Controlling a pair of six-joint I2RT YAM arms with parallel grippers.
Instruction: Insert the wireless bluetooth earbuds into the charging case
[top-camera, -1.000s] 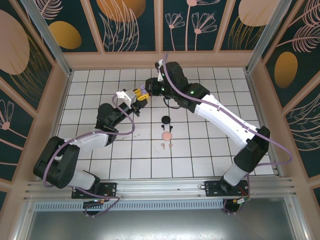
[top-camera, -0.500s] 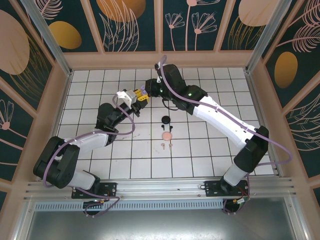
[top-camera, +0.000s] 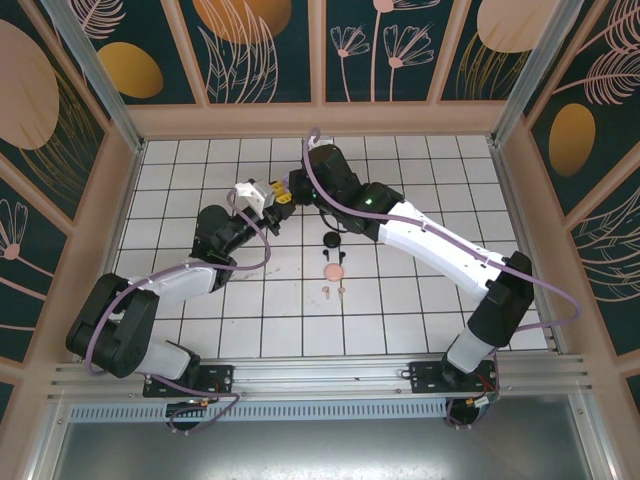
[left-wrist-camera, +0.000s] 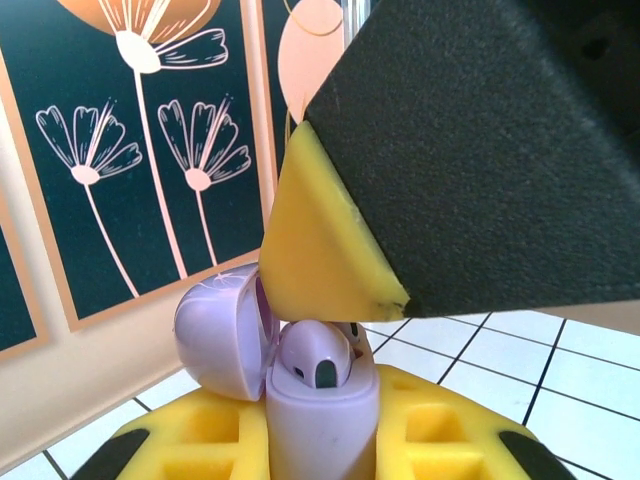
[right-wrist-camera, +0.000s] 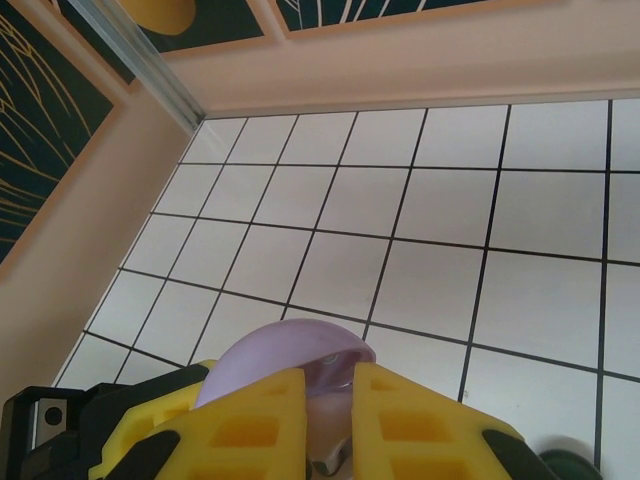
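My left gripper (left-wrist-camera: 322, 438) is shut on a lilac charging case (left-wrist-camera: 318, 408), upright with its lid (left-wrist-camera: 218, 335) swung open to the left. One purple earbud (left-wrist-camera: 314, 358) sits in the case. A second purple earbud (left-wrist-camera: 352, 334) peeks out just behind it. My right gripper (top-camera: 290, 186) hovers right over the case, and one of its yellow fingertips (left-wrist-camera: 325, 245) almost touches the case top. In the right wrist view, my right gripper (right-wrist-camera: 330, 395) has its fingers nearly together on a pale lilac piece, with the lid (right-wrist-camera: 285, 348) beyond. The left gripper (top-camera: 271, 197) meets it at the table's back centre.
On the tiles in the middle lie a black case (top-camera: 331, 239), a pink case (top-camera: 333, 271) and two pink earbuds (top-camera: 335, 291). The back wall (top-camera: 320, 120) stands close behind both grippers. Open tiles stretch to the right and front.
My right gripper has turned slightly but stayed over the case in the left gripper. The left gripper and its case have barely shifted.
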